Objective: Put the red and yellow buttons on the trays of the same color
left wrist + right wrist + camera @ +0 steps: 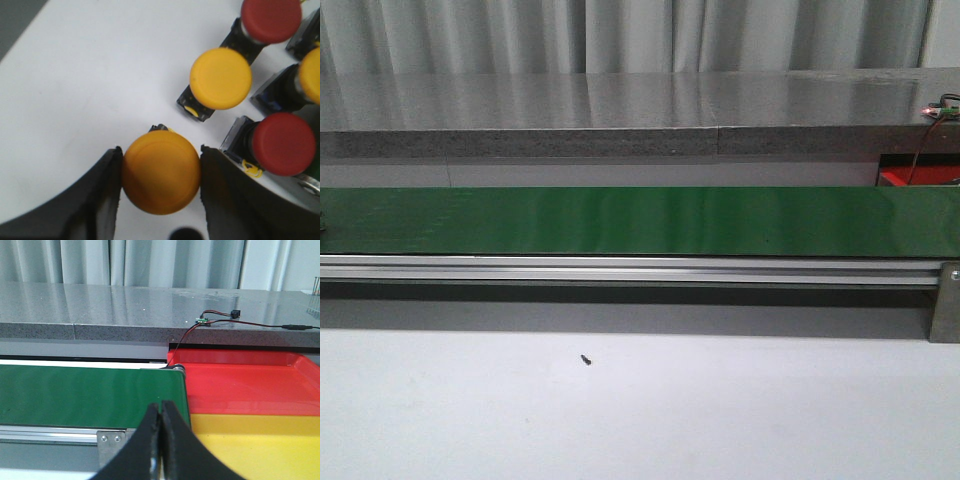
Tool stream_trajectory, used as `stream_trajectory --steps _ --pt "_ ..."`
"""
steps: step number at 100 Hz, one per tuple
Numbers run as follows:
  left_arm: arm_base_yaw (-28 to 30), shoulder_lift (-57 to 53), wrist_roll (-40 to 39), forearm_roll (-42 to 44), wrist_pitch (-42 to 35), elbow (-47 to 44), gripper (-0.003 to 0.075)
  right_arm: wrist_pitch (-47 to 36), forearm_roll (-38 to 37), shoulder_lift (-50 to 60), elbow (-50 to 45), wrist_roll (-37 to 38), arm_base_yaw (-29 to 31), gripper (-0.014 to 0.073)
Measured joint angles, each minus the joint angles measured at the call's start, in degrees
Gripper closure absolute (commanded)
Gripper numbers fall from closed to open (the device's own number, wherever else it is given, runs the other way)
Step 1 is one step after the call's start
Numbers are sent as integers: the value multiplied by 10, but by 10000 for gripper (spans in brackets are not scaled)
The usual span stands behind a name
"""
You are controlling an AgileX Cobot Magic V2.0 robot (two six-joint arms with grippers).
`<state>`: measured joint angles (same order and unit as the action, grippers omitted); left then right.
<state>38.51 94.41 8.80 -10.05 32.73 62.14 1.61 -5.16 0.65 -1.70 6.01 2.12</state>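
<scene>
Two black fingers (102,200) of the left hand (161,192) squeeze a yellow button (161,178), one on each side of its round cap. The cap is smooth and shiny, shaped like a mushroom top, and it faces up at the camera. Its dark body hides below, so its long way runs down to the white worktop (90,90).

Just past the hand stands a second yellow button (220,78), cap up, with its black square base (194,106) underneath. Beside the hand's right finger sits a red button (283,144), also standing cap up, its boxy base (239,140) underneath. Farther off is another red button (270,19).

Over on the other side, the right hand (161,450) has its two fingers pressed together with nothing in them. Right ahead of it is the green belt (85,395), flat and smooth. Next to that are a red tray (250,385) and a yellow tray (260,445), both shiny plastic.
</scene>
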Motion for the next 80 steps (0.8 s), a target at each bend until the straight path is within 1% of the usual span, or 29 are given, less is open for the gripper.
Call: stream_trajectory --steps 13,21,44,56,80 --pt "0 -45 -1 1 5 3 480 0 0 0 0 0 0 715" --pt "0 -63 -3 4 19 19 480 0 0 0 0 0 0 715" --pt "-8 -69 -3 8 103 101 480 0 0 0 0 0 0 715" --pt "-41 -69 -3 11 117 129 480 0 0 0 0 0 0 715" --pt "-128 -63 -3 1 114 133 480 0 0 0 0 0 0 715"
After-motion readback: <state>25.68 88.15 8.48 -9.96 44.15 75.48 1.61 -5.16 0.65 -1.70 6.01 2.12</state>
